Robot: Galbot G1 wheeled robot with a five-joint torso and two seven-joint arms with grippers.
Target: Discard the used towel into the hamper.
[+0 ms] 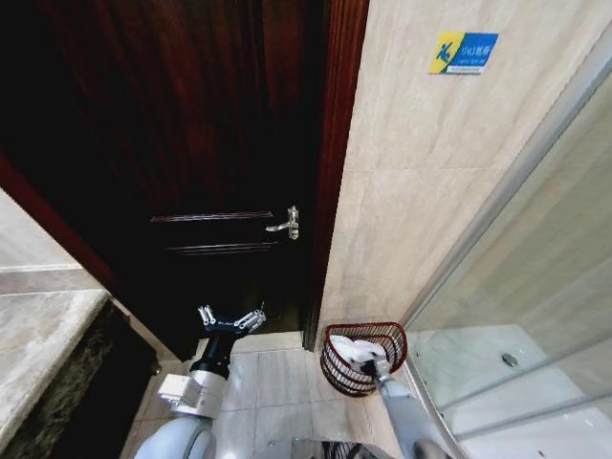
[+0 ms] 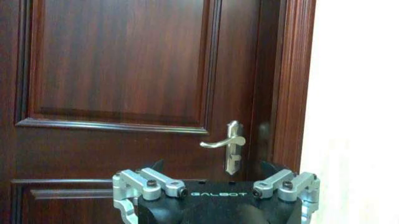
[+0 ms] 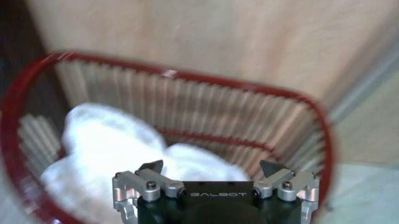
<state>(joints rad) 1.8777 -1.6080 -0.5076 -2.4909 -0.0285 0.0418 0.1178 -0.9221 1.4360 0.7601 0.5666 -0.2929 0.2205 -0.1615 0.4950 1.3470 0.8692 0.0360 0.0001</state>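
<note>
Tiled bathroom, wooden door (image 1: 191,143) at ten o'clock: our left gripper (image 1: 230,321) idles, jaws spread; at five o'clock our right gripper (image 3: 212,170), jaws apart, hovers over the hamper (image 1: 337,368) holding the white towel (image 1: 360,352). We judge release done; withdrawal next.

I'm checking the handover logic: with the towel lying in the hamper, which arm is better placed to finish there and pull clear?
Right. The right gripper hangs open at the hamper directly over the white towel. The left gripper is open too, but faces the door handle, off to the hamper's side.
</note>
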